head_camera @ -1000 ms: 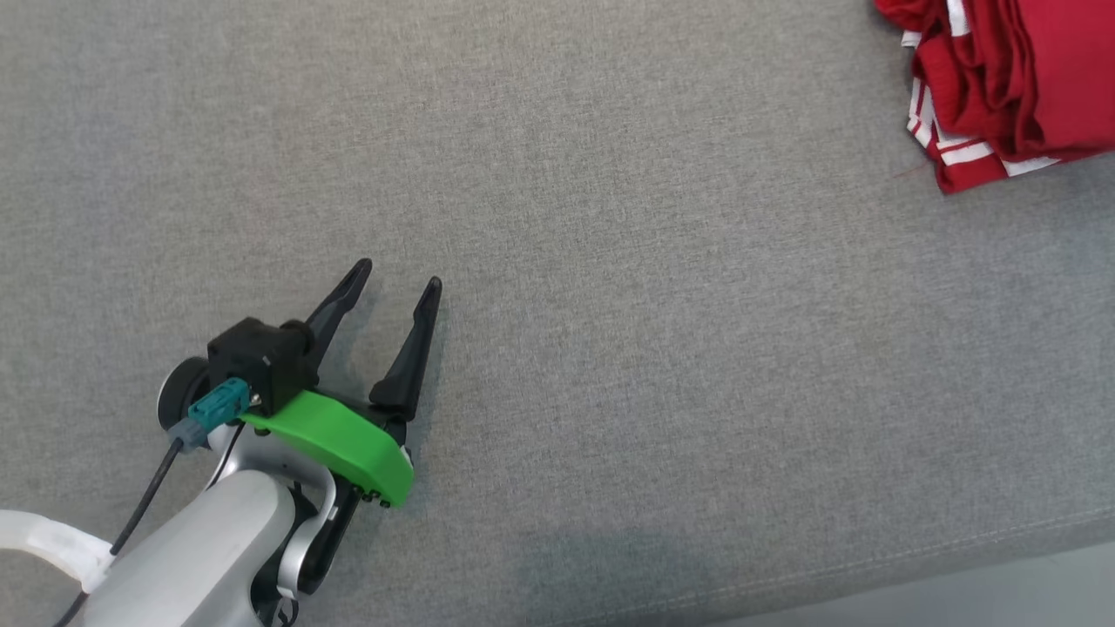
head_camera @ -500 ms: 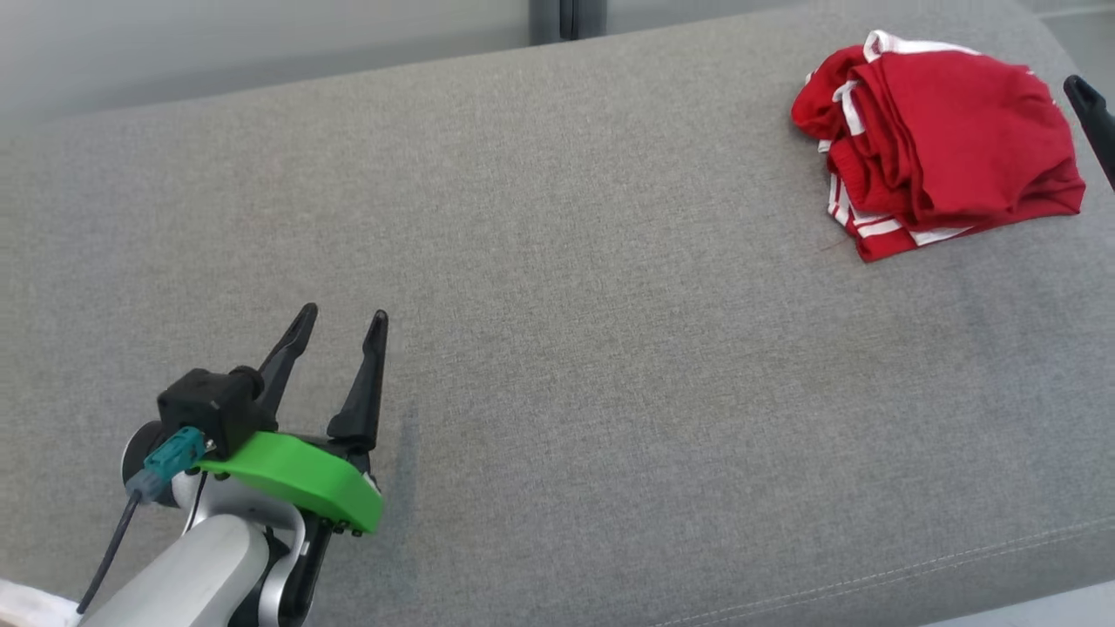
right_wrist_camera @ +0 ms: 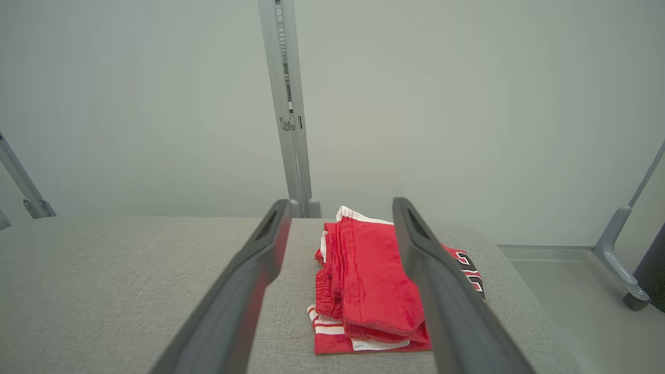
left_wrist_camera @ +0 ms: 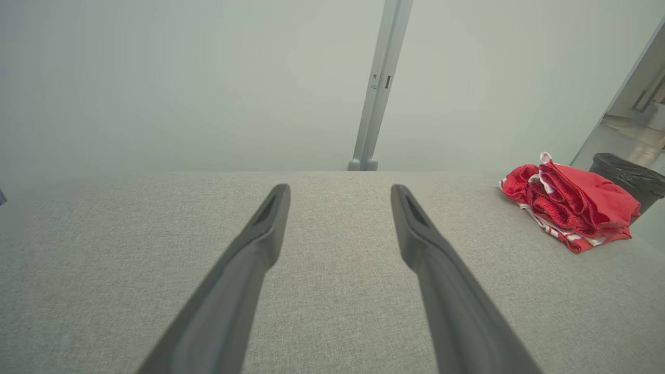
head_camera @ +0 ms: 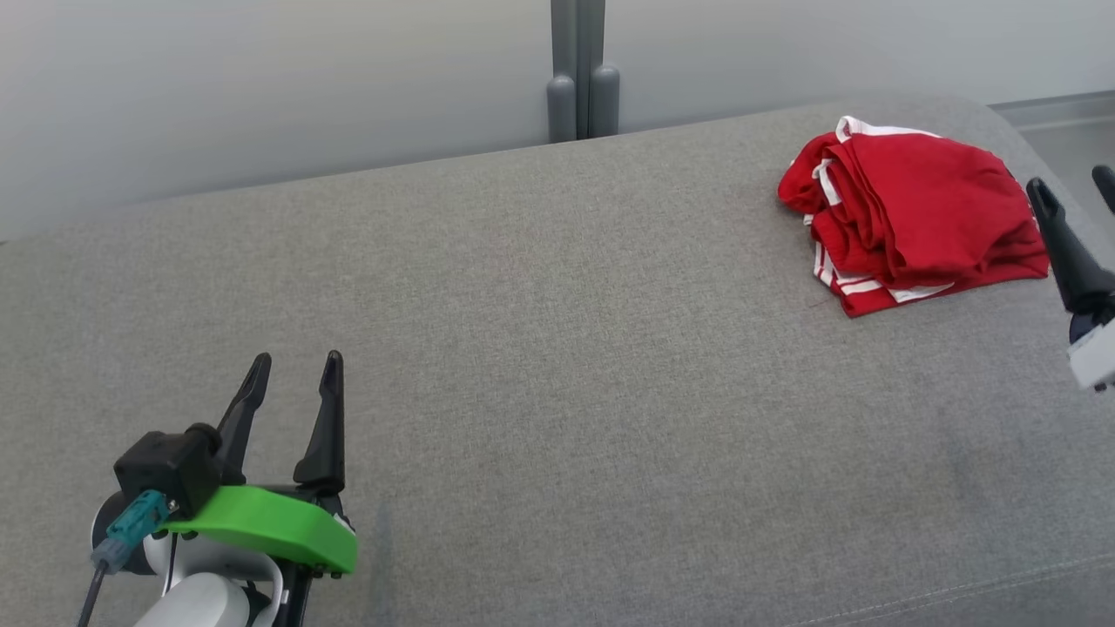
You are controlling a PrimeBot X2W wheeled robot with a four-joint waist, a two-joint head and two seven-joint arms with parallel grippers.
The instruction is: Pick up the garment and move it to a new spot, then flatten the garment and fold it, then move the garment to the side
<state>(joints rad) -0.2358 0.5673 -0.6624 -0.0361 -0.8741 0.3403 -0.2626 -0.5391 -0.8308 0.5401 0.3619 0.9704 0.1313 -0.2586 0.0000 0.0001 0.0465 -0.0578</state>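
Surface: grey cushion (head_camera: pixel 523 366) across most of the head view; pale wall (head_camera: pixel 261 87) and grey post (head_camera: pixel 577 78) along the top.
Garment (head_camera: pixel 915 218): red with white stripes, folded in a loose pile, upper right of the head view, lying near the cushion's far right end.
Left gripper (head_camera: pixel 297 358): lower left, fingers spread, nothing between them, well apart from the garment.
Right gripper (head_camera: pixel 1071 181): right edge, just beside the garment, fingers spread and empty.
Right wrist view: garment framed between the two fingers, lying ahead of their tips.
Bin (left_wrist_camera: pixel 628 179): black, right edge of the left wrist view, behind the garment.
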